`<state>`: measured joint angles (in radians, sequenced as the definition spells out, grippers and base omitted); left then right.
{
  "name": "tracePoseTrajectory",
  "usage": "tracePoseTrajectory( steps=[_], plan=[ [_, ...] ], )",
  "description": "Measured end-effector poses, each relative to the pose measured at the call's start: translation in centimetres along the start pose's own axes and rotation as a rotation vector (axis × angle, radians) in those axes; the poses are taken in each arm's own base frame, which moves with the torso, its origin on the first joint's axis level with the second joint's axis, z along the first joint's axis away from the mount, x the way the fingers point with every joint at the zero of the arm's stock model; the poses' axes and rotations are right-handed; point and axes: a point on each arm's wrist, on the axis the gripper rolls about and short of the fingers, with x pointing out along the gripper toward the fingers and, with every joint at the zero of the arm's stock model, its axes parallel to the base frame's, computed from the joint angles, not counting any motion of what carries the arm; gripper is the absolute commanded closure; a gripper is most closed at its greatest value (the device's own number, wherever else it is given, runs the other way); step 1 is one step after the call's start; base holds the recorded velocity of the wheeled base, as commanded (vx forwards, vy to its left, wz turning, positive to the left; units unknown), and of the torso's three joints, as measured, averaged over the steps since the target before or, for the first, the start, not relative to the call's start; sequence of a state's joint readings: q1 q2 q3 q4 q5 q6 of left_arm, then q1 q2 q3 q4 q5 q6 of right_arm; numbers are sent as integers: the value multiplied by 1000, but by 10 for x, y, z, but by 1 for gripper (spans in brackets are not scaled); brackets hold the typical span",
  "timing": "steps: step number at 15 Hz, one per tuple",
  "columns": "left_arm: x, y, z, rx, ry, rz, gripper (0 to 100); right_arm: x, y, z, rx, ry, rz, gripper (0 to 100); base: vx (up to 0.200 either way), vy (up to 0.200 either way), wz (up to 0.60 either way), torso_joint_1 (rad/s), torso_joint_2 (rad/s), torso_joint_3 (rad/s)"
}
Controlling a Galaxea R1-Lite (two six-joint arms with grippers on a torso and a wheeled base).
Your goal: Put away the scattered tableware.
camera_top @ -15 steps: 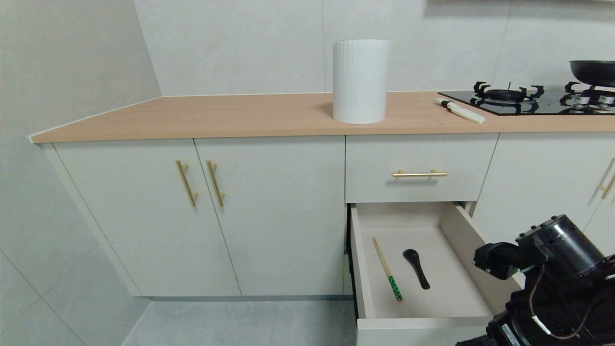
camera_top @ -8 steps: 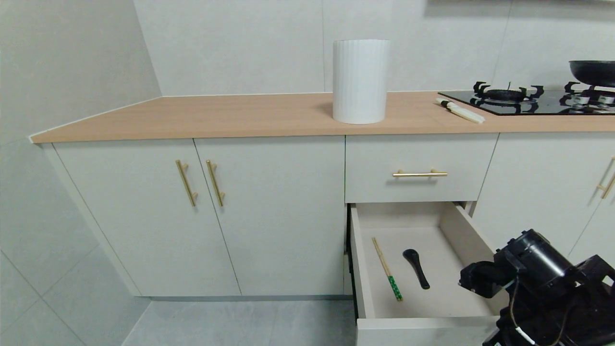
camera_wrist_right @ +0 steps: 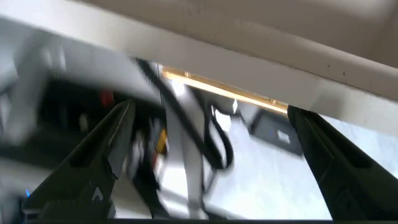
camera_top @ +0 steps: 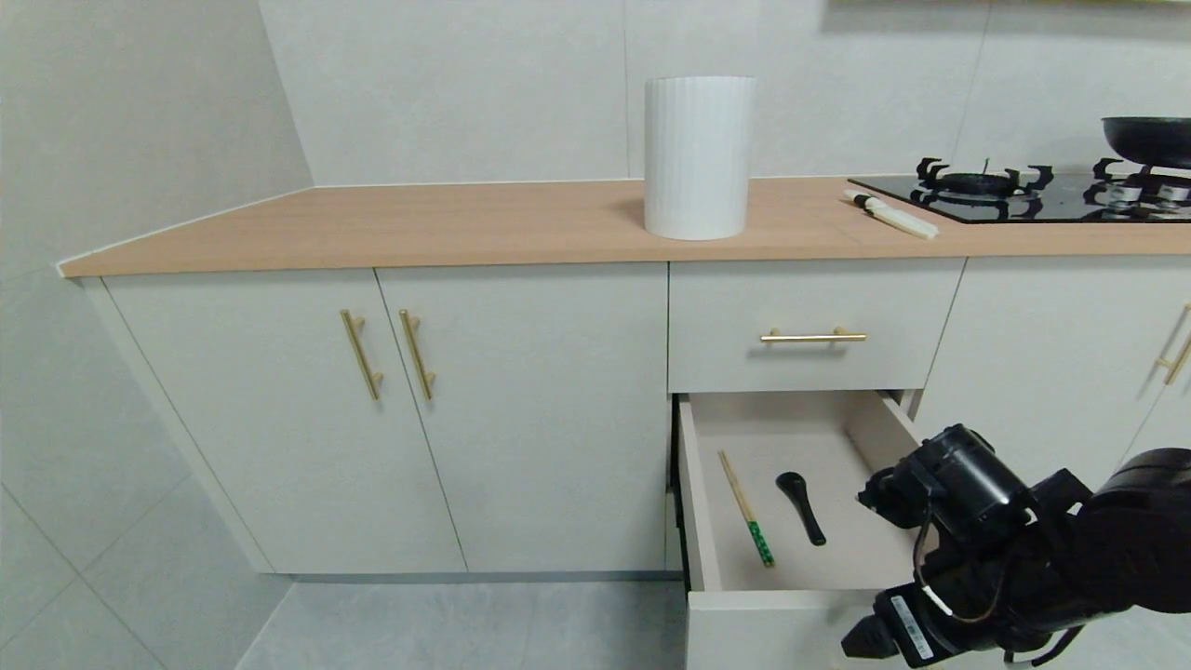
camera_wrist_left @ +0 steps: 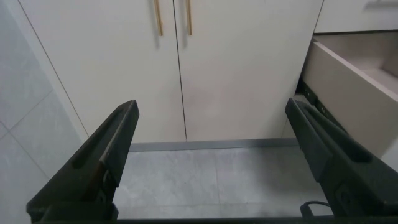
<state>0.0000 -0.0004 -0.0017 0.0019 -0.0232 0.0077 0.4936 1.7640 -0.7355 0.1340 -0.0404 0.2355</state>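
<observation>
The lower drawer (camera_top: 707, 521) stands open. Inside it lie chopsticks with green ends (camera_top: 744, 510) and a black spoon (camera_top: 800, 507), side by side. My right arm (camera_top: 968, 521) hangs low at the drawer's front right corner. My right gripper (camera_wrist_right: 208, 118) is open and holds nothing; it sits close to the drawer front and its gold handle (camera_wrist_right: 224, 90). My left gripper (camera_wrist_left: 211, 109) is open and empty too, low before the cabinet doors (camera_wrist_left: 186, 62), left of the drawer side (camera_wrist_left: 348, 68). A pale utensil (camera_top: 889, 214) lies on the counter by the stove.
A tall white ribbed container (camera_top: 698, 158) stands on the wooden counter (camera_top: 419, 223). A black hob (camera_top: 1023, 191) with a pan (camera_top: 1149, 140) is at the right. A shut drawer with a gold handle (camera_top: 812, 336) sits above the open one.
My right arm has swung left and down to the drawer front. The drawer has slid in a little, with the chopsticks and spoon carried back with it.
</observation>
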Motion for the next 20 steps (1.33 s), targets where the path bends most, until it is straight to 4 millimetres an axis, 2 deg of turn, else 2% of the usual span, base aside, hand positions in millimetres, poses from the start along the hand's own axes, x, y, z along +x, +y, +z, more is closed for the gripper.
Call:
tracePoseTrajectory(
  steps=[8,17,20],
  plan=[
    [0,0,0,0,0,0,0,32,-12,31,79,-182,-66,0,0,0,0,0,0,0],
    [0,0,0,0,0,0,0,87,-22,99,146,-479,-112,0,0,0,0,0,0,0],
    [0,0,0,0,0,0,0,114,-28,116,173,-591,-111,0,0,0,0,0,0,0]
  ],
)
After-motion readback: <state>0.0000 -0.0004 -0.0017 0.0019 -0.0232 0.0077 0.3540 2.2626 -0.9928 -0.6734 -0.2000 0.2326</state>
